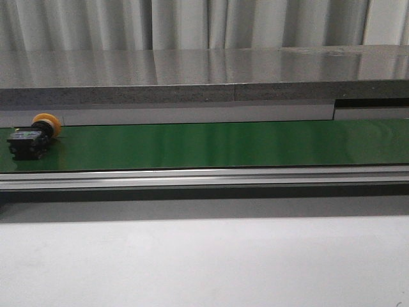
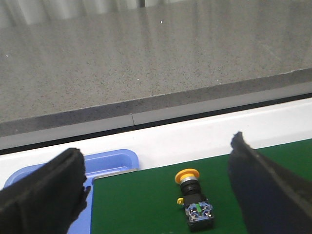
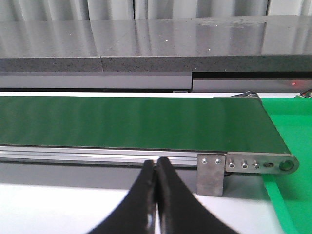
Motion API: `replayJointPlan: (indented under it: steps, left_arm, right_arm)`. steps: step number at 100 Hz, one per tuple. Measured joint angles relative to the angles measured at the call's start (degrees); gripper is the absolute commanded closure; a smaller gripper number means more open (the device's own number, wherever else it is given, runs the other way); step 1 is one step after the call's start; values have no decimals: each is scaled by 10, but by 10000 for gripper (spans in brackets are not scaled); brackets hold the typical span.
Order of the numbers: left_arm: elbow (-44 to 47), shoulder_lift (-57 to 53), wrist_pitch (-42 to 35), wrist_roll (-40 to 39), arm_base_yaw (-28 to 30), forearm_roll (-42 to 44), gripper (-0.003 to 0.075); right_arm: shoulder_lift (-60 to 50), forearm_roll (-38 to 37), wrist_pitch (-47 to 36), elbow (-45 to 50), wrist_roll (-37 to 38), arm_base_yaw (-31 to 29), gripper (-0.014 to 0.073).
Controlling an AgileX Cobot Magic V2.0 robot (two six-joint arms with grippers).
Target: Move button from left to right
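Left wrist view: my left claw (image 2: 161, 195) spread wide, the button (image 2: 194, 200) lying between its fingers, cap pointing away, right claw (image 3: 156, 195) pressed together far off.

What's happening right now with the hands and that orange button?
Left hand open, hovering over button, not touching. Right hand shut, empty, at belt's far end. Button lying at belt's left end. Belt ahead clear.

L pincer (image 2: 156, 195) fingers cropped by frame
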Motion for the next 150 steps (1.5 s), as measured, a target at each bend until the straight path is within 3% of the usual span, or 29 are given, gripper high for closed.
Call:
replayJointPlan:
  steps: [35, 54, 75, 108, 150]
  left_arm:
    - [168, -201, -54, 0, 0, 0, 143]
    - [216, -242, -61, 0, 0, 0, 184]
    - [234, -242, -61, 0, 0, 0, 339]
    - [234, -242, -68, 0, 0, 0, 741]
    - [234, -242, -70, 0, 0, 0, 740]
  right_arm:
    - [0, 0, 0, 0, 0, 0, 662]
    - [0, 0, 0, 0, 0, 0, 662]
    - [0, 0, 0, 0, 0, 0, 662]
    - [0, 0, 0, 0, 0, 0, 662]
    - [0, 0, -52, 0, 0, 0, 662]
